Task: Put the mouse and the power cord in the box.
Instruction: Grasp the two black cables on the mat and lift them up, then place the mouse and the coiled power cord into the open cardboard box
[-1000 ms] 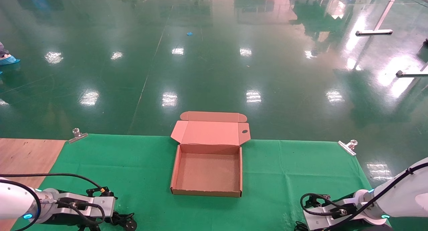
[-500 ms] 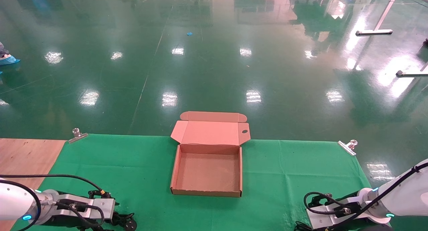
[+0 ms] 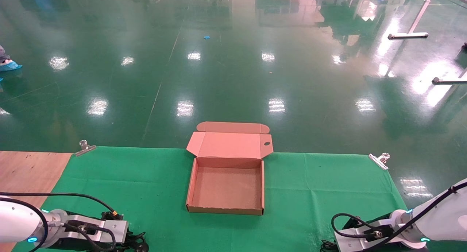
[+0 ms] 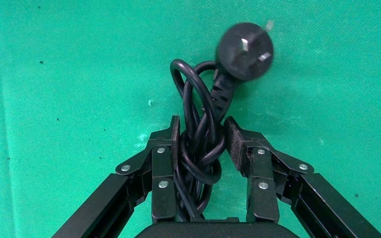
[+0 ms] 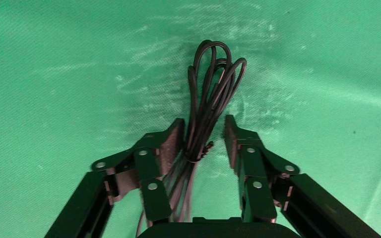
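**Both grippers straddling cable bundles, box waiting empty**

I am working low at the near edge of the green cloth point(image 3: 146, 179), one arm at each corner. My left gripper point(image 4: 201, 140) is sitting astride the power cord point(image 4: 203, 134): the twisted bundle is running between my pads, which are touching or nearly touching it on both sides, though I cannot tell whether I am gripping it firmly. Its round plug point(image 4: 244, 50) is lying on the cloth beyond my fingertips. My right gripper point(image 5: 205, 137) is standing with its fingers apart around a thinner looped cable point(image 5: 213, 94), one pad touching the strands, the other showing a clear gap. I am judging this to be the mouse's lead; the mouse body itself is not showing in any view. The box point(image 3: 226, 208) is lying open and empty mid-table, lid folded back, well away from both grippers.

What I am worrying about:
- The heavy plug is hanging outside my left grip, so a lift may swing it and catch the box wall.
- A loose clamp may let the bundle slide or unwind.
- Lifting the thin loops alone may drag the mouse behind, snagging the cloth or the box edge.
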Robot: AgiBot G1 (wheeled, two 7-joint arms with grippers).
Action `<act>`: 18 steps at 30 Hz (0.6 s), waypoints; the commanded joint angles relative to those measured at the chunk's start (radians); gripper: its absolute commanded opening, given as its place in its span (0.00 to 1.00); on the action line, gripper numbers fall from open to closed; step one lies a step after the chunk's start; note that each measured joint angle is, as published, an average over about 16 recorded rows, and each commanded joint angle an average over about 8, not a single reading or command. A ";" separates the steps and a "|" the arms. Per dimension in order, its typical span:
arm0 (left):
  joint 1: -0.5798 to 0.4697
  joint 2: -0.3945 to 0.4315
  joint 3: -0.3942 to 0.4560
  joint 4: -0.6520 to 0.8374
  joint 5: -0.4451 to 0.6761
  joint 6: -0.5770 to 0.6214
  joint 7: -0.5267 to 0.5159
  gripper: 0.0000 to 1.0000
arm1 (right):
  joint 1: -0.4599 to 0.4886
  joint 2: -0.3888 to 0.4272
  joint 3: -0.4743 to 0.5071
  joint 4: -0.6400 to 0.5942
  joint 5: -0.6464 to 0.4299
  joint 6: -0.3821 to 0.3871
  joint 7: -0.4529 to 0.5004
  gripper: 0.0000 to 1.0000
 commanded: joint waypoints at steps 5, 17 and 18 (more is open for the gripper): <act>-0.005 0.003 0.002 -0.001 0.003 0.009 0.005 0.00 | 0.008 0.003 0.001 -0.001 0.001 -0.010 -0.002 0.00; -0.058 -0.015 0.006 -0.009 0.008 0.074 0.019 0.00 | 0.063 0.034 0.009 0.005 0.012 -0.093 -0.022 0.00; -0.065 -0.017 0.006 -0.010 0.008 0.082 0.020 0.00 | 0.069 0.037 0.009 0.006 0.013 -0.101 -0.024 0.00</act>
